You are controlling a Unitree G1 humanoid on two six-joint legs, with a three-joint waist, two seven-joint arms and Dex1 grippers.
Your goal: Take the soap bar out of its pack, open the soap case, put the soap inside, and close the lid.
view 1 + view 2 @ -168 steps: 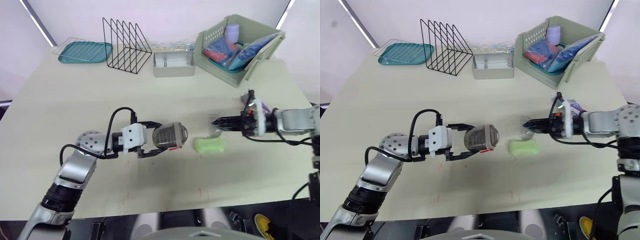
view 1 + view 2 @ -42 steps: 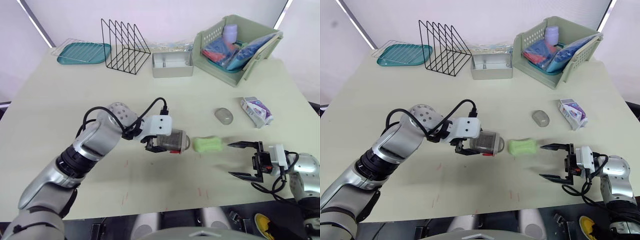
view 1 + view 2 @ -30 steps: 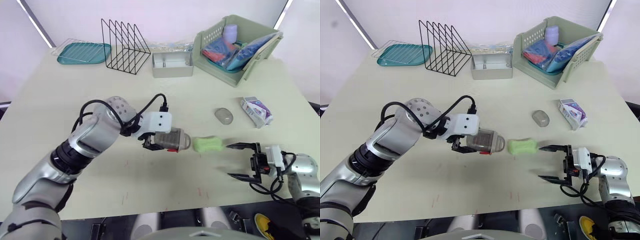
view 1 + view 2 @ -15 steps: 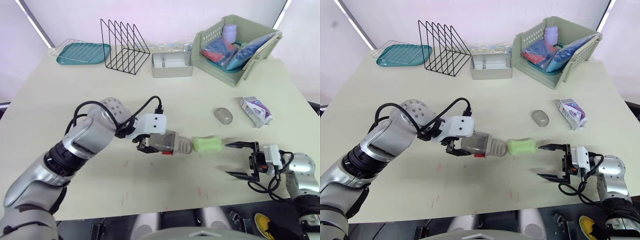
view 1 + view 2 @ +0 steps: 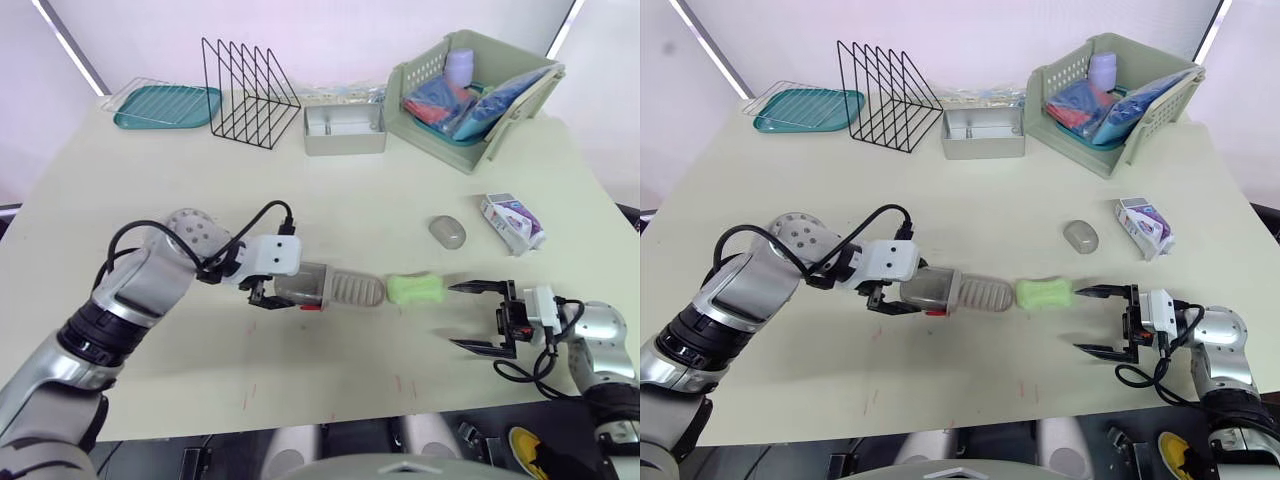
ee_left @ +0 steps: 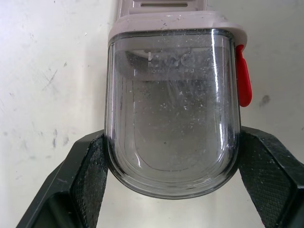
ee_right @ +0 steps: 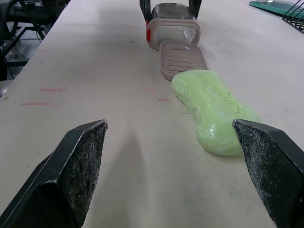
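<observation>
Clear plastic soap case (image 5: 303, 285) lies left of centre in the head view, clamped on both sides by the left gripper (image 5: 285, 292). Compared with half a second earlier, its ribbed grey tray (image 5: 353, 290) has slid further out and ends just beside the green soap bar (image 5: 418, 289). The right gripper (image 5: 460, 316), lower right, holds nothing, its fingers spread wide; embossed lettering on the case and print on the soap pack (image 5: 512, 222) are unreadable.

You have bare table (image 5: 440, 375) between your right gripper (image 5: 455, 316), fingers spread wide, and the green soap bar (image 5: 418, 288). The pulled-out tray (image 5: 355, 290) of the soap case (image 5: 300, 284) sits just beside the soap's other end, blocking that side.
</observation>
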